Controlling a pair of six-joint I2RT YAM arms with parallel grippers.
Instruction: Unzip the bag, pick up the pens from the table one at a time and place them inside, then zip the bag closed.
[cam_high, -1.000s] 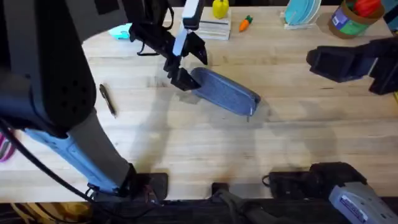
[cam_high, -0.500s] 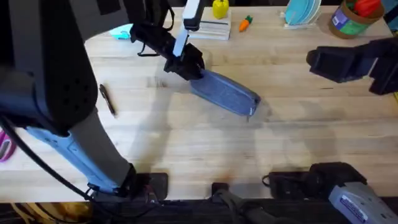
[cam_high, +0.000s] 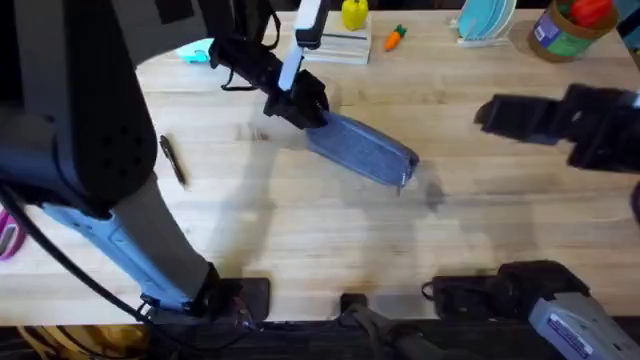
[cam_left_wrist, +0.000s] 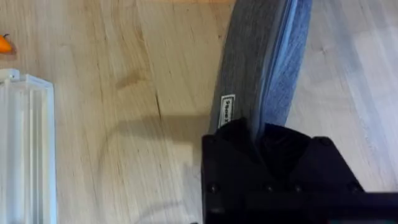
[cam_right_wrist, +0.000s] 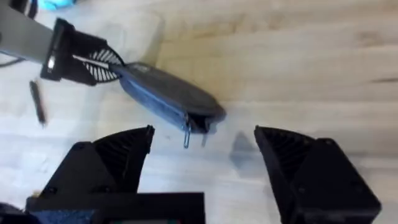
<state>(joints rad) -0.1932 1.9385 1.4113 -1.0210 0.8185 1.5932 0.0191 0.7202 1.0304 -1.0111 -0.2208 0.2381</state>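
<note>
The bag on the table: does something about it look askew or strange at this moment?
Nothing looks damaged or spilled. The bag lies diagonally on the table, the left gripper shut on its far end. Its zipper pull hangs loose at the near end. One pen lies apart.

Light wooden planks with visible grain are spanning the whole work surface (cam_high: 300, 220). Soft shadows are falling across the wood near the middle. Along the far edge, a yellow toy (cam_high: 354, 14), a small carrot (cam_high: 396, 37) and a teal plate (cam_high: 484, 18) are sitting.
</note>
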